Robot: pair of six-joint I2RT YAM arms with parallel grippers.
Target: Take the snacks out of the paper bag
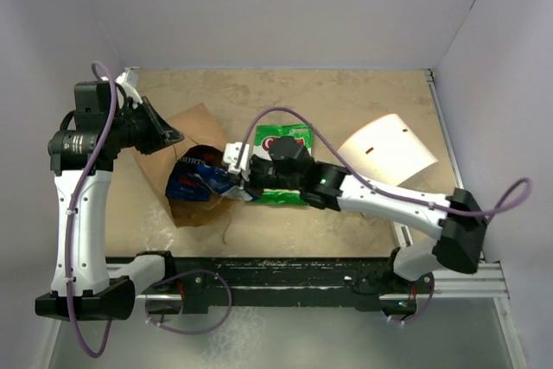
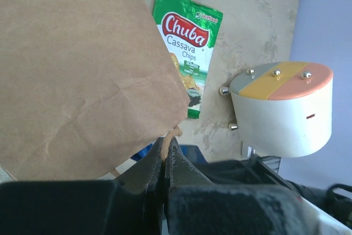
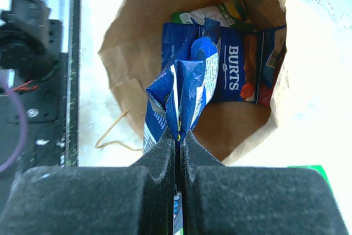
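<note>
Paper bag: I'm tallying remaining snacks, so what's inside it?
A crumpled blue packet pinched by the right end effector at the paper bag mouth, a dark blue Burts packet behind it, and a green multicoloured packet deepest. Anything beneath them is covered.

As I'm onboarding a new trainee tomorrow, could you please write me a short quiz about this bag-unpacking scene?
1. True or false: the green Chuba packet lies on the table, outside the paper bag.
2. What does the right hand pinch? A) the Chuba packet B) a blue packet C) nothing
3. Which hand grips the paper bag?

Key: 1 true; 2 B; 3 the left hand.
</note>
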